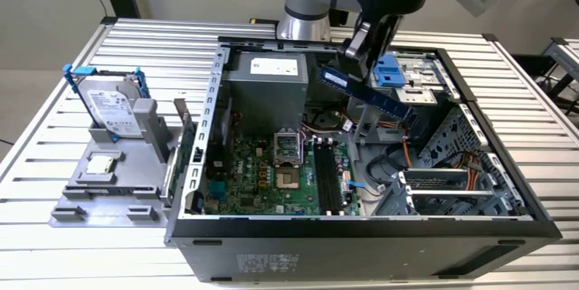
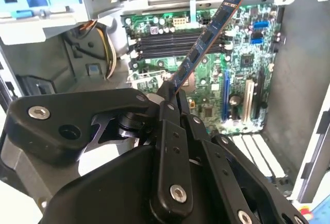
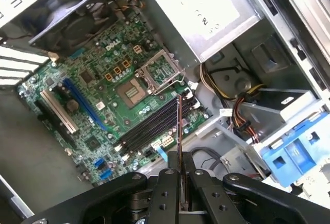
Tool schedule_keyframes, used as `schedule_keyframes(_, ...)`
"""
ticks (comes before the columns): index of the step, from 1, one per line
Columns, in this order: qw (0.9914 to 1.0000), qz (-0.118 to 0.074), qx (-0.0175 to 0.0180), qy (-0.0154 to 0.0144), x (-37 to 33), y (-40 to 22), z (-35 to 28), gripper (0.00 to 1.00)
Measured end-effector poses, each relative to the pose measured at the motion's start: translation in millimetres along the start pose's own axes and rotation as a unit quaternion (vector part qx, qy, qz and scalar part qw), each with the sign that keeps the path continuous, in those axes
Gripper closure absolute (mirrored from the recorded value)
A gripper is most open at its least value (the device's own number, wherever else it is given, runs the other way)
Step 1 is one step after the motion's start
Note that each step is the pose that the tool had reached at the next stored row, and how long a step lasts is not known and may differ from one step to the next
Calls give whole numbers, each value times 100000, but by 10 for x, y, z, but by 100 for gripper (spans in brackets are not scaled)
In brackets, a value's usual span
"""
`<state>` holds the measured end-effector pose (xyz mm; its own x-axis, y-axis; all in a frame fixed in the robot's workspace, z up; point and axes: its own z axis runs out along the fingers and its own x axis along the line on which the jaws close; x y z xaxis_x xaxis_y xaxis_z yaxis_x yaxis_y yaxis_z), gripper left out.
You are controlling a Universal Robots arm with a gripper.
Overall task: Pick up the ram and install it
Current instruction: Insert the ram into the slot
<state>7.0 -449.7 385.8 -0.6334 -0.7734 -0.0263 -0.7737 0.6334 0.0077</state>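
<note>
Ram (image 2: pixel 203 42) clamped between its ends in claw (image 2: pixel 170 96), tilted, above mobo (image 2: pixel 247 59).

- The ram's (image 2: pixel 203 41) held part is hidden between the jaws in both wrist views.
- The arm (image 1: pixel 308 2) is cut off by the exterior view's top edge.
</note>
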Motion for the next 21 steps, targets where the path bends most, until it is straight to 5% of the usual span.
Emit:
schedule_keyframes(5,99912,4186,111,-31,0,0,0,100)
schedule_keyframes(10,99658,8262,215,-65,0,0,0,100)
schedule_keyframes(15,99224,12433,327,-99,0,0,0,100)
schedule_keyframes(21,98474,17398,459,-133,0,0,0,100)
